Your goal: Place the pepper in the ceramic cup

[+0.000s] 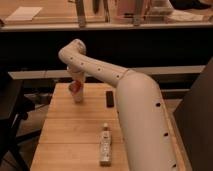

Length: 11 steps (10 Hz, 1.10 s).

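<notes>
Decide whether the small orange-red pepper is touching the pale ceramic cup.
Cannot tell. In the camera view the pepper overlaps the cup at its rim, directly beneath the pincer; neither a gap nor contact shows plainly.

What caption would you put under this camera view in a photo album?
White robot arm stretches over a wooden table, its gripper at the pepper right above the ceramic cup.
</notes>
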Each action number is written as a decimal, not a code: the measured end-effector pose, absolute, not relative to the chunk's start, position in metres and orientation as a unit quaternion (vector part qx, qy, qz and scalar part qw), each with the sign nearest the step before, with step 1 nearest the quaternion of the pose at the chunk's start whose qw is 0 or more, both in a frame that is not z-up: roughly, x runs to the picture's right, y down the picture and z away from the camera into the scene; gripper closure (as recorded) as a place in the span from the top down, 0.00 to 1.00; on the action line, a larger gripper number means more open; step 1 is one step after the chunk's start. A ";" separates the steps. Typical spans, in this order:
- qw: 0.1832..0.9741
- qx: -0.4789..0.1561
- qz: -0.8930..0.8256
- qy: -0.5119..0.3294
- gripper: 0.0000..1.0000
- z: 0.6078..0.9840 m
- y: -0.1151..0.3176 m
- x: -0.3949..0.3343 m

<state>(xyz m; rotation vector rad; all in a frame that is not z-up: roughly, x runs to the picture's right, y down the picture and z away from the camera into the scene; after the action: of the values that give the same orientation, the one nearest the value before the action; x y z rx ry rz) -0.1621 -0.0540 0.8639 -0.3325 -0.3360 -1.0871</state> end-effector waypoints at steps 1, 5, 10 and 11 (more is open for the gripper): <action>0.830 -0.156 -0.512 -0.159 0.08 0.865 -0.054 -0.162; 0.832 -0.155 -0.509 -0.156 0.17 0.866 -0.059 -0.158; 0.835 -0.151 -0.506 -0.154 0.12 0.869 -0.063 -0.155; 0.835 -0.151 -0.505 -0.154 0.15 0.869 -0.064 -0.154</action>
<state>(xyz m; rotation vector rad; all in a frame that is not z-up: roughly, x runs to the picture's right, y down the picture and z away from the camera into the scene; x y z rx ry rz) -0.1544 -0.0639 0.8686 -0.3193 -0.3261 -1.0703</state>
